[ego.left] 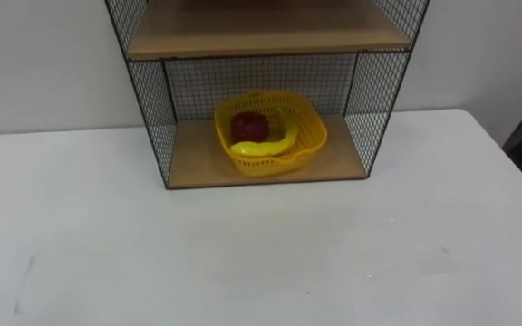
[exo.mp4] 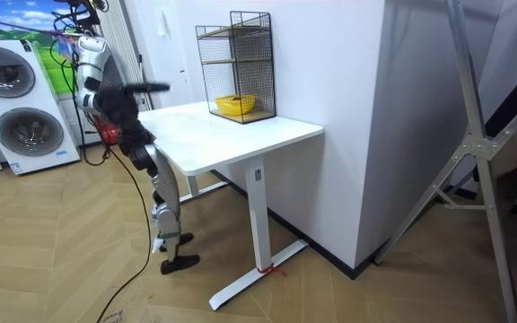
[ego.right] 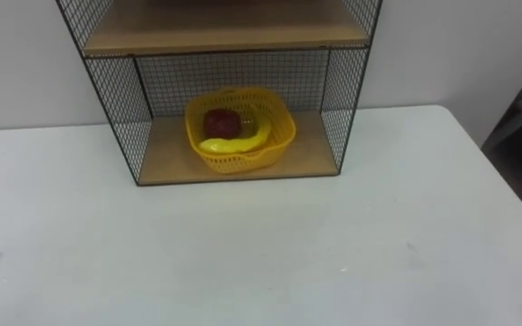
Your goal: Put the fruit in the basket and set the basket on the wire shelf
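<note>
A yellow plastic basket (ego.left: 270, 131) stands on the lower wooden board of the black wire shelf (ego.left: 148, 100), a little right of its middle. Inside it lie a dark red apple (ego.left: 247, 125) and a yellow banana (ego.left: 265, 145) that curves along the front rim. In the room view the basket (exo.mp4: 236, 105) shows in the shelf (exo.mp4: 234, 63) at the table's far end. I stand at the opposite end of the white table (exo.mp4: 232, 135), leaning back, with one arm (exo.mp4: 151, 87) held out level toward it. I cannot tell which arm it is.
The shelf stands against the white wall at the back of the table (ego.left: 243, 254), with an upper wooden board (ego.left: 261, 36) above the basket. Washing machines (exo.mp4: 12, 103) stand behind me. A metal stand (exo.mp4: 474, 152) is at the room view's right.
</note>
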Controlling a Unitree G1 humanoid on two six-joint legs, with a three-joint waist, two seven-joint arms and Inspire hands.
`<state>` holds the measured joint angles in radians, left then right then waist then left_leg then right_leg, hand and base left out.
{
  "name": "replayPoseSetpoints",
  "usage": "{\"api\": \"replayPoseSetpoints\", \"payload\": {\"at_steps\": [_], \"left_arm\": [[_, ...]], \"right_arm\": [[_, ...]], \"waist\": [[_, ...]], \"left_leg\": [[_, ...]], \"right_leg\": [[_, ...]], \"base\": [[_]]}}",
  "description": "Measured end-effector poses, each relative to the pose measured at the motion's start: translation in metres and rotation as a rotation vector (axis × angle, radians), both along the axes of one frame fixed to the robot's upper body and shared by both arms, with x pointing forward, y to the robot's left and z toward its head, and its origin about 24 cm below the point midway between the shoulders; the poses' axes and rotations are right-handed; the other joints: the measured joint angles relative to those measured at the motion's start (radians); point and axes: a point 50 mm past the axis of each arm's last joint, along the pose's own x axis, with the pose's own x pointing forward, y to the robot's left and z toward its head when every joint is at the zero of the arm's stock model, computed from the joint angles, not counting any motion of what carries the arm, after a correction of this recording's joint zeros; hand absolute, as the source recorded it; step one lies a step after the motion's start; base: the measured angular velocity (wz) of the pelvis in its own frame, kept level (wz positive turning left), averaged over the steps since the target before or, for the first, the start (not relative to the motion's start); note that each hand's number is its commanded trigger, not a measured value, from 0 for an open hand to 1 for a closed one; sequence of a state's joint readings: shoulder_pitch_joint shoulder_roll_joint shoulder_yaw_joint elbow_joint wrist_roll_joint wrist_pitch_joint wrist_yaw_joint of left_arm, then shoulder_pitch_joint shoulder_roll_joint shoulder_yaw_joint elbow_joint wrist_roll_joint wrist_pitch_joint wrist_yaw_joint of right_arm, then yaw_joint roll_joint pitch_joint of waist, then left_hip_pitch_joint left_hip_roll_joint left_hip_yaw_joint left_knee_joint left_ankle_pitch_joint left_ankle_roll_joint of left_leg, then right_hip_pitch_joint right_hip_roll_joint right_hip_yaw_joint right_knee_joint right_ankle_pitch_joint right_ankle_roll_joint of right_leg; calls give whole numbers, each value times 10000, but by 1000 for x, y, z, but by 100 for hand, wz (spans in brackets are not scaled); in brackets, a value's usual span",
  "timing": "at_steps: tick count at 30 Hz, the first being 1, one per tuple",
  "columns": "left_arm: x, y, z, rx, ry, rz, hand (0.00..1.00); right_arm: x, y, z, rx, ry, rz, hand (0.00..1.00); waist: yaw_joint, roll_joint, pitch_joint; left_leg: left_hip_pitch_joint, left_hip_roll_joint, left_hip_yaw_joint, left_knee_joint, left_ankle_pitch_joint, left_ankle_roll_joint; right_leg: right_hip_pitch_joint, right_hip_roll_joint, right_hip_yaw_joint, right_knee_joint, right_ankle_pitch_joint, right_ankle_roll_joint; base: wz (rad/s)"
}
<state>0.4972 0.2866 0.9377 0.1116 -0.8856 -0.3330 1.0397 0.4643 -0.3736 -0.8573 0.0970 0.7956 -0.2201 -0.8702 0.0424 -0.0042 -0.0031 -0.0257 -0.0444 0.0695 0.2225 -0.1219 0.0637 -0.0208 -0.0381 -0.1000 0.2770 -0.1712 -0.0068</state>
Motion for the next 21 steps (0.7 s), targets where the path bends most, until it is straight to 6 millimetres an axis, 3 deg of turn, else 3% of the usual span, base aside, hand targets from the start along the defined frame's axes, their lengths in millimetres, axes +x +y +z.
{"api": "replayPoseSetpoints", "payload": {"at_steps": [4,6,10,12,17,21], "left_arm": [[-23,-1,-40,-2104,-564,1232,0],[-39,-7,-68,-3476,-910,2295,0],[-64,-22,-101,-4927,-738,3438,0],[-80,-32,-112,-5434,-448,3862,0],[-93,-54,-138,-6558,871,3003,0],[-97,-97,-171,-8557,3193,827,0]], "right_arm": [[-34,-6,-51,2907,-1018,-1696,0],[-64,0,-84,4544,-1326,-3242,0],[-108,18,-118,6107,-1582,-5328,0],[-132,32,-133,6673,-1142,-6146,0],[-159,78,-167,8215,1101,-6192,0],[-150,128,-203,10342,3625,-4338,0]], "waist": [[-143,-18,-17],[-161,-9,-32],[-173,-16,-28],[-276,-83,-73],[-282,-181,-181],[-342,-176,-178]], "left_leg": [[-47,7,-5,33,-35,-19],[-151,-5,-145,194,-160,-11],[-161,-22,-183,209,-208,29],[-216,-11,-185,275,-324,-7],[-292,62,-154,239,-332,-29],[-117,162,111,112,-312,-61]], "right_leg": [[-7,-44,-142,12,-59,-16],[5,-48,-254,11,-97,-11],[-14,-83,-298,104,-171,-6],[-51,-134,-396,175,-230,-17],[-24,-71,-388,17,-205,-15],[157,-40,-338,-204,-60,-6]], "base": [[8],[10],[3],[7],[6],[-5]]}}
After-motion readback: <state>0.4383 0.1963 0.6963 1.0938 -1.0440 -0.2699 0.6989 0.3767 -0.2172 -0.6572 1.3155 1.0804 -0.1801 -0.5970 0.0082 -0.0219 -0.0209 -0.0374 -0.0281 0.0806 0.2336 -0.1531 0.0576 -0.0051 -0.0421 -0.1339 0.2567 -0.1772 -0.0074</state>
